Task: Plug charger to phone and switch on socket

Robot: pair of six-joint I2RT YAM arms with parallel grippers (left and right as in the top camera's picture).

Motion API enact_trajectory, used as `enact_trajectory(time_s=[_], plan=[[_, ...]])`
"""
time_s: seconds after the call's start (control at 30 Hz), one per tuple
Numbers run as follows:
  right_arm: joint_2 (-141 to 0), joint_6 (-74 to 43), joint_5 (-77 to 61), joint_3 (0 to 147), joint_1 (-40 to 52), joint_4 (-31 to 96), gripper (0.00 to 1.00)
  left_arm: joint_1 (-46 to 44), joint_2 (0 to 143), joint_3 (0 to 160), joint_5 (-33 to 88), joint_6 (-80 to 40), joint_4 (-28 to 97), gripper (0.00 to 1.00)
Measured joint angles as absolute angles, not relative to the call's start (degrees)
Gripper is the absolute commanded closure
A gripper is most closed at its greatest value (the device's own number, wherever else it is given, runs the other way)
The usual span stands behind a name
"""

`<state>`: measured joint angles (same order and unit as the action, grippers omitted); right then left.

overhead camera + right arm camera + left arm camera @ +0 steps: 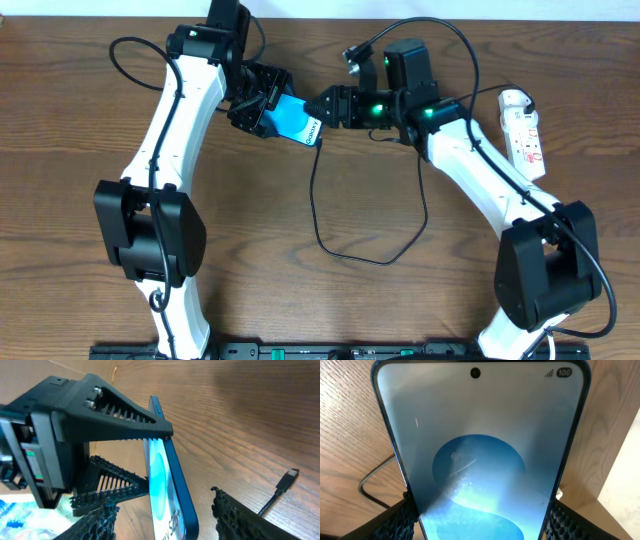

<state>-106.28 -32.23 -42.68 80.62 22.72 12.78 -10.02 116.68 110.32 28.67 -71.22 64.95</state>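
Note:
The phone [291,118] with its bright blue screen is held off the table, between the fingers of my left gripper [256,106], which is shut on its long edges. It fills the left wrist view [480,435]. My right gripper [322,108] is open, its fingers either side of the phone's free end [167,475] with gaps on both sides. The charger [314,200], a thin black cable, lies looped on the table below the phone. Its plug tip [289,478] lies loose on the wood to the right of my right fingers. The socket [525,130], a white power strip, lies at the far right.
The wooden table [80,130] carries only the cable loop and the socket. Both arms meet over the upper middle. A stretch of black cable [370,482] shows on the wood beside the phone.

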Motion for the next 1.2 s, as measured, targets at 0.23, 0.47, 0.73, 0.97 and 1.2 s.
enact_trajectory(time_s=[0.23, 0.47, 0.73, 0.97, 1.2], plan=[[-106.3, -34.0, -40.4, 80.6, 24.7, 12.8, 0.48, -10.0, 116.7, 110.3, 32.7, -72.5, 64.5, 0.33], [-106.3, -35.0, -38.6, 80.6, 26.2, 12.9, 0.55, -10.0, 116.7, 110.3, 36.3, -73.8, 64.3, 0.33], [-106.3, -35.6, -37.8, 80.6, 26.2, 13.0, 0.64, -10.0, 116.7, 110.3, 39.6, -75.0, 64.0, 0.33], [-106.3, -35.6, -37.1, 80.6, 26.2, 13.4, 0.74, -10.0, 116.7, 110.3, 40.6, -75.2, 64.0, 0.33], [-106.3, -35.8, -36.6, 80.6, 26.2, 13.5, 0.84, -10.0, 116.7, 110.3, 40.8, -75.2, 64.0, 0.33]])
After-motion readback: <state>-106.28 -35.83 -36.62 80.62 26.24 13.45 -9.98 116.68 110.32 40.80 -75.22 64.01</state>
